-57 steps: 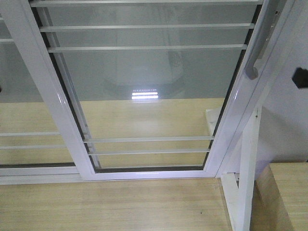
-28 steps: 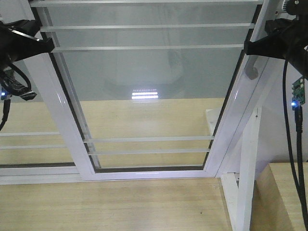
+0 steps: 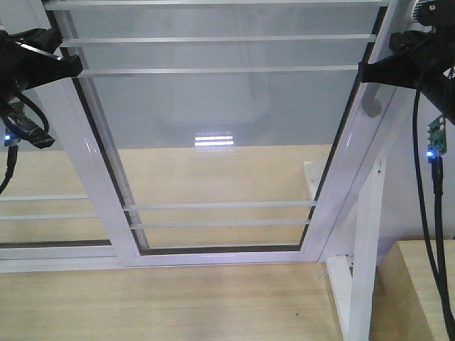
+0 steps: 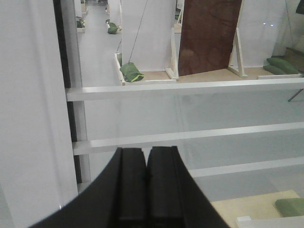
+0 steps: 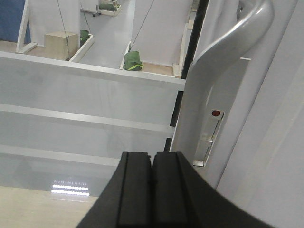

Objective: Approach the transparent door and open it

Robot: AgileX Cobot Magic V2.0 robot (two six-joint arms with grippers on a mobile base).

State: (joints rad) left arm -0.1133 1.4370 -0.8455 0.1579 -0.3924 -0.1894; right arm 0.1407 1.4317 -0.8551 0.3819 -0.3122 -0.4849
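The transparent door (image 3: 220, 128) fills the front view: clear glass with thin horizontal bars in a glossy white frame. Its curved grey handle (image 3: 370, 106) runs down the right stile, also large in the right wrist view as the handle (image 5: 228, 42). My right gripper (image 3: 365, 71) is shut and empty, its tip just left of the handle's lower part; in its own view the right gripper (image 5: 152, 153) points at the glass beside the stile. My left gripper (image 3: 75, 67) is shut and empty at the door's left stile; in its own view the left gripper (image 4: 145, 149) faces the bars.
A slanted white post with braces (image 3: 366, 249) stands at the door's lower right, beside a wooden box (image 3: 426, 284). A second barred glass panel (image 3: 35, 206) lies to the left. Wooden floor (image 3: 163, 305) runs in front. Behind the glass are green bags (image 4: 130, 72) and a brown board (image 4: 209, 38).
Earlier no arm showed in the front view. Both arms then came into view at the top corners, and in the last half second they have barely shifted.
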